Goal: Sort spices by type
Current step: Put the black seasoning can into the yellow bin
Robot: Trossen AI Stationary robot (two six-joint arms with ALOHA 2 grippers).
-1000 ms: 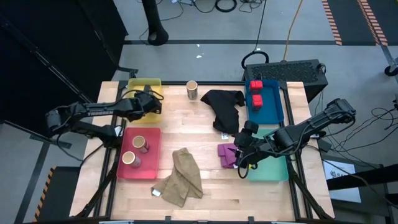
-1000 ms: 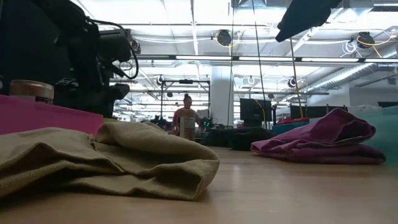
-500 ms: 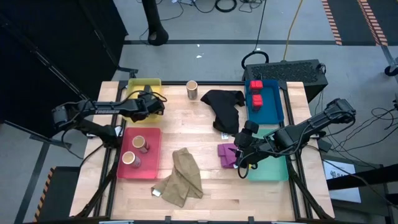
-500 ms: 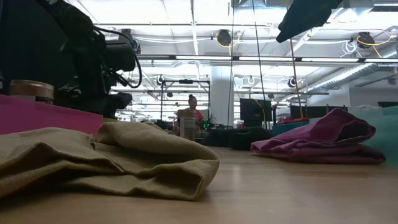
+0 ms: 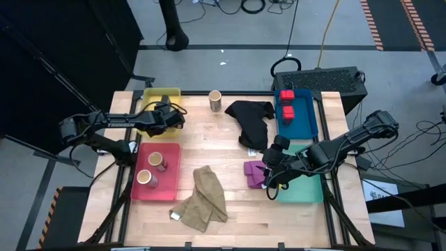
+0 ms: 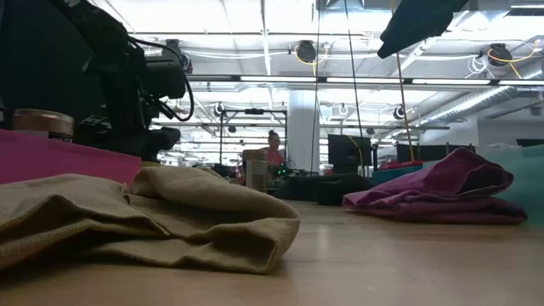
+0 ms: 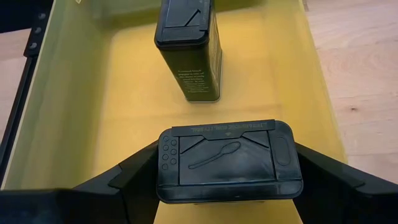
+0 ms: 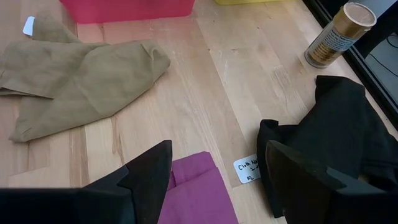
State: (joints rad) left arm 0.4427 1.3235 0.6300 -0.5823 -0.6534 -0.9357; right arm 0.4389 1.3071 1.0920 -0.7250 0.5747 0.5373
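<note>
My left gripper [image 5: 173, 117] hovers over the yellow tray [image 5: 157, 95], shut on a dark grey rectangular tin with a black lid [image 7: 228, 163]. A second dark tin [image 7: 189, 53] stands farther in the same tray. Two tan cylinders [image 5: 152, 169] stand in the red tray [image 5: 171, 188], and a third [image 5: 215, 100] stands on its base on the table near the far edge. Two red boxes [image 5: 287, 102] sit in the blue tray [image 5: 306, 127]. My right gripper [image 8: 217, 168] is open and empty above the purple cloth [image 8: 196, 196]. I see no grey round jars. My left gripper pinches the dark tin between its two fingers [image 7: 134, 174], one on each short side of the lid end [image 7: 168, 163]. The lid faces the wrist camera. The tin is over the yellow tray floor; the tin itself hides whether its bottom rests there.
A black cloth [image 5: 251, 120] lies between the lone cylinder and the blue tray. A khaki cloth [image 5: 205, 199] is crumpled near the front edge. The teal tray [image 5: 305, 187] sits under my right arm. Bare wood [image 5: 209, 143] shows in the table's middle.
My left gripper has moved a little down over the yellow tray, then held still. My right arm has not moved.
</note>
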